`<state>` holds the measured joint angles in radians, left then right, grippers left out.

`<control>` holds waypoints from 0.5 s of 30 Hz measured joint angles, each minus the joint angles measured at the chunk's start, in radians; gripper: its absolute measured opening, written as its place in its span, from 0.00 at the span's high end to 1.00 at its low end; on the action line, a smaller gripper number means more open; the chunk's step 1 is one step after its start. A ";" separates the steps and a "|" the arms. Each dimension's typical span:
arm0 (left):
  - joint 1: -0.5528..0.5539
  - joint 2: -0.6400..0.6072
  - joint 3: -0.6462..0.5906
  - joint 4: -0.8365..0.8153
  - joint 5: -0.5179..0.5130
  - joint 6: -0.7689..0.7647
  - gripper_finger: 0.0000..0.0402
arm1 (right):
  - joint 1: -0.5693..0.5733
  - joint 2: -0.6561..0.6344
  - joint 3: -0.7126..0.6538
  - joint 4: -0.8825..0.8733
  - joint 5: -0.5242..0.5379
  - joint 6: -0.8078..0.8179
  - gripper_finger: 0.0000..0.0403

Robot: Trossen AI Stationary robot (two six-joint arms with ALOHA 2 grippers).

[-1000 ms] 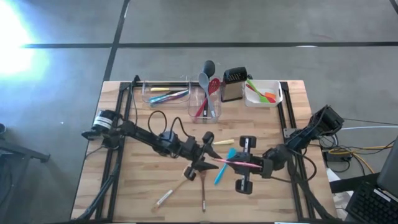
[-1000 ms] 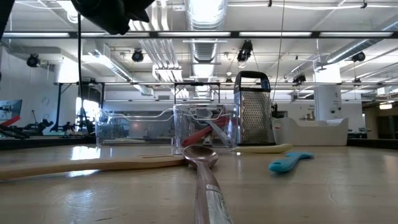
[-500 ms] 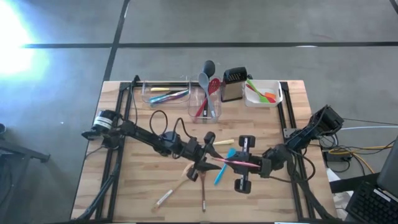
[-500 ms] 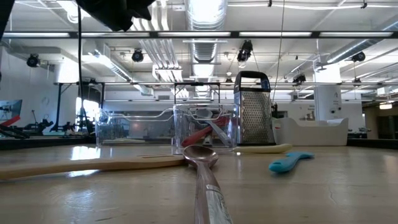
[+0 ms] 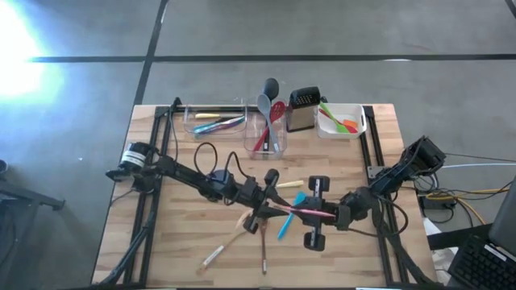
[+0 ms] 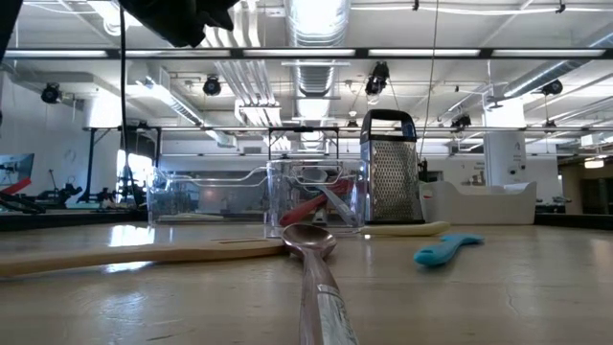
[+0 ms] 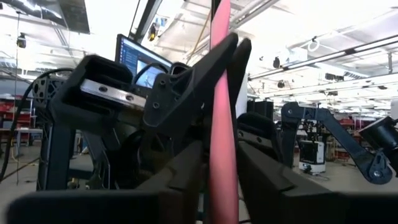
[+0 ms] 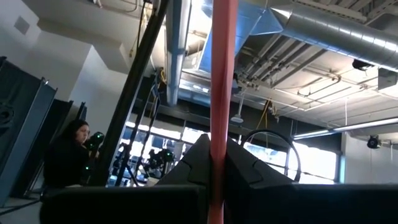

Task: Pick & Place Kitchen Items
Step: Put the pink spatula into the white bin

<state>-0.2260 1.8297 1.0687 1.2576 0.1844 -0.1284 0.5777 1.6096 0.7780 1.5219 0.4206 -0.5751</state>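
Note:
A slim pink utensil (image 5: pixel 302 211) hangs level above the table's middle, between my two grippers. My left gripper (image 5: pixel 270 209) reaches in from the left and is closing on the utensil's left end. My right gripper (image 5: pixel 321 213) comes from the right and is shut on it farther along. Under them a blue spatula (image 5: pixel 288 217) lies flat on the wood. A pale-handled utensil (image 5: pixel 290 184) lies just beyond, and two wooden spoons (image 5: pixel 230 242) lie nearer the front edge. The low view shows neither gripper's fingers nor the pink utensil. My left gripper is closing on the pink utensil near its left end (image 7: pixel 222 134) between its two fingers (image 7: pixel 186 168), coming level from the table's left. The utensil is lifted clear of the table. My right gripper pinches the pink shaft (image 8: pixel 219 140) between its two fingers (image 8: pixel 245 168), coming level from the table's right. The shaft runs on past the fingers toward the left gripper.
At the far edge stand a long clear tub (image 5: pixel 216 122) with utensils, a tall clear tub (image 5: pixel 266 133) holding a black ladle and spoons, a steel grater (image 5: pixel 302 110) and a white tub (image 5: pixel 341 121) with green-orange tools. A person (image 8: pixel 68 158) shows beyond the table.
My left gripper has crept a little toward the table's right, closing on the right gripper along the pink utensil. The utensil and the right gripper have stayed where they were.

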 joint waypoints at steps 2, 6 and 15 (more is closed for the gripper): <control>0.002 -0.001 0.000 -0.018 -0.002 0.000 0.84 | 0.000 0.000 0.000 0.000 0.000 0.000 0.97; 0.009 -0.001 0.000 -0.022 0.003 -0.004 0.91 | 0.000 0.002 0.000 0.003 0.001 0.006 0.97; 0.013 -0.001 0.013 -0.046 0.038 -0.011 0.91 | 0.001 0.002 0.000 0.000 0.020 0.020 0.97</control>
<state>-0.2133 1.8282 1.0820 1.2117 0.2226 -0.1396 0.5783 1.6119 0.7777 1.5217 0.4402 -0.5550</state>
